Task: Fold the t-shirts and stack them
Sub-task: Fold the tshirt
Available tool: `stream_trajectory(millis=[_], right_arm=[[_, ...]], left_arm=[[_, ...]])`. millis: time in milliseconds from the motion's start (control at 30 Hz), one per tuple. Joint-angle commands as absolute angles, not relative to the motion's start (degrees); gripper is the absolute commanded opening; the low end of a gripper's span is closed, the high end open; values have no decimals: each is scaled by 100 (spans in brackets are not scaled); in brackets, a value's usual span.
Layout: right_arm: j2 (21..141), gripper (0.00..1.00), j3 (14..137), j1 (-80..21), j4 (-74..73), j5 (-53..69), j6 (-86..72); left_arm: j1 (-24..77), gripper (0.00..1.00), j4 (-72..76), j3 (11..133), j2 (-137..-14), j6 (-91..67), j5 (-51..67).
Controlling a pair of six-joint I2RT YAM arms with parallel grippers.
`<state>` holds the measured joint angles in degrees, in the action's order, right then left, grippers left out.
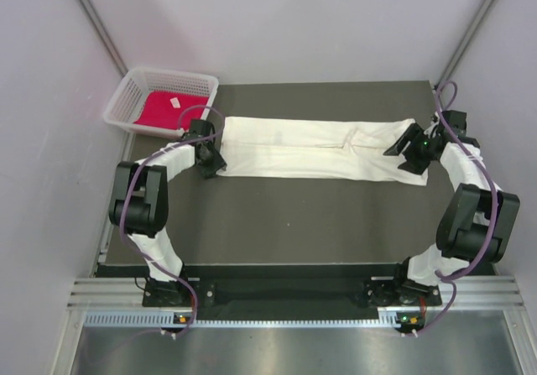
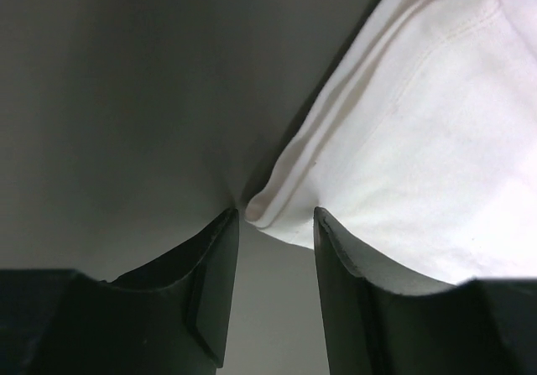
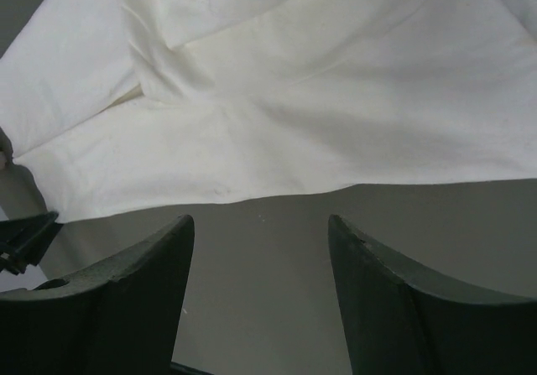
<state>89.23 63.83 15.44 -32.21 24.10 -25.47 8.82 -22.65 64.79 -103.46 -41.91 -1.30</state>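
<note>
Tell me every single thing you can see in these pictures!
Cream-white cloth t-shirt: one, cream-white, folded into a long strip across the table.
Red-magenta cloth t-shirt: one, red-magenta with a small white tag, inside the basket.
White plastic mesh basket: one, white, far left corner.
Dark grey flat table: one, dark grey, under the cream-white t-shirt.
Left arm: one, black and white, left pincer open at the t-shirt's left end.
Right arm: one, black and white, right pincer open at its right end.

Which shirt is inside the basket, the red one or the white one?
The red-magenta t-shirt: it lies in the white mesh basket, while the cream-white t-shirt lies stretched out on the dark table.
</note>
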Motion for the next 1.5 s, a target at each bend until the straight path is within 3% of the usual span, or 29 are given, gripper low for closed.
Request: stream_trajectory(millis=[0, 267, 333, 367, 567, 733, 1000, 1067, 1133, 1233, 1467], right_arm=[[8710, 66, 6451, 1547, -3085, 2487, -2435], [8727, 66, 6513, 1556, -3138, 2470, -2400], [8763, 67, 6539, 1547, -3138, 2470, -2408], [8780, 67, 6548, 1547, -3129, 2478, -2417], [8921, 65, 6592, 1538, -3164, 2347, -2478], [9061, 57, 6574, 1503, -2953, 2452, -2584], [9465, 60, 6732, 1397, -2523, 2479, -2803], [9597, 60, 6802, 1371, -2374, 2566, -2988], [9834, 60, 6969, 1345, -2180, 2601, -3145], [10203, 61, 7320, 1310, -2057, 2663, -3269], [10678, 61, 7848, 1310, -2197, 2575, -3331]], left_arm=[[844, 47, -2180, 6574, -10336, -4219, -475], [835, 26, -2074, 6574, -10582, -4228, -150], [835, 1, -2100, 6583, -10608, -4140, -71], [835, 0, -2161, 6618, -10608, -4131, -96], [835, 0, -2381, 6197, -10064, -4087, -202], [844, 0, -2513, 5154, -9170, -4341, -27], [844, 0, -2882, 4281, -8095, -4649, 430], [844, 8, -2961, 4219, -7876, -4667, 536], [844, 26, -3049, 4210, -7700, -4615, 623], [844, 36, -3182, 4359, -7594, -4352, 747], [931, 43, -3024, 5228, -7576, -3525, 1431]])
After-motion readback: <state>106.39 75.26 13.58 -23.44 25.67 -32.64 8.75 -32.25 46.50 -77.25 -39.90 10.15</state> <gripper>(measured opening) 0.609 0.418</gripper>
